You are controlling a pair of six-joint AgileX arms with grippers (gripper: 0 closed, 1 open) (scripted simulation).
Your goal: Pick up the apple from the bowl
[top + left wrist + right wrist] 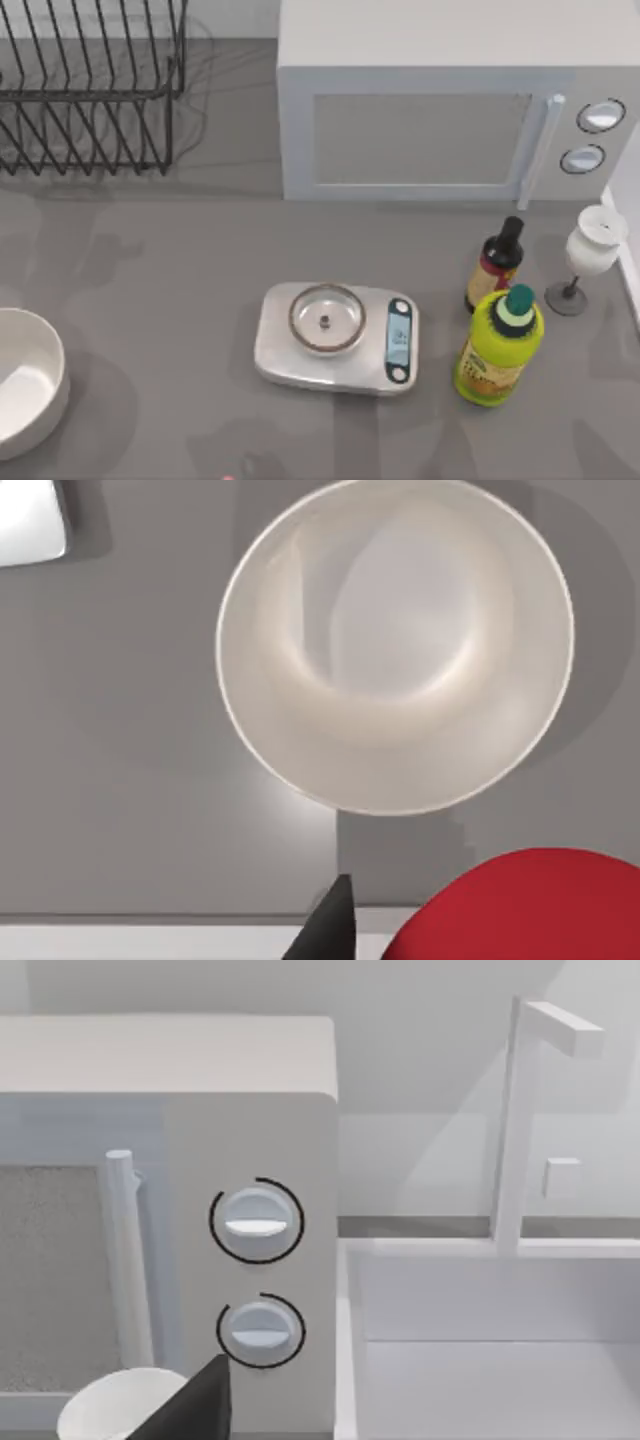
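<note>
Grey tabletop lay under the empty bowl; the apple sat clamped by the left gripper, raised above it.

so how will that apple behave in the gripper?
Probably slippery: the apple looks smooth, round and featureless, so an off-centre pinch could squirt it out. If dropped it would likely roll, perhaps back into the glossy bowl directly beneath. Looks rigid, not fragile.

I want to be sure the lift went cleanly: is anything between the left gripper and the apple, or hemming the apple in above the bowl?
Nothing visible does. In the left wrist view the apple sits right beside a dark fingertip, well above the bowl, whose inside is bare.
</note>
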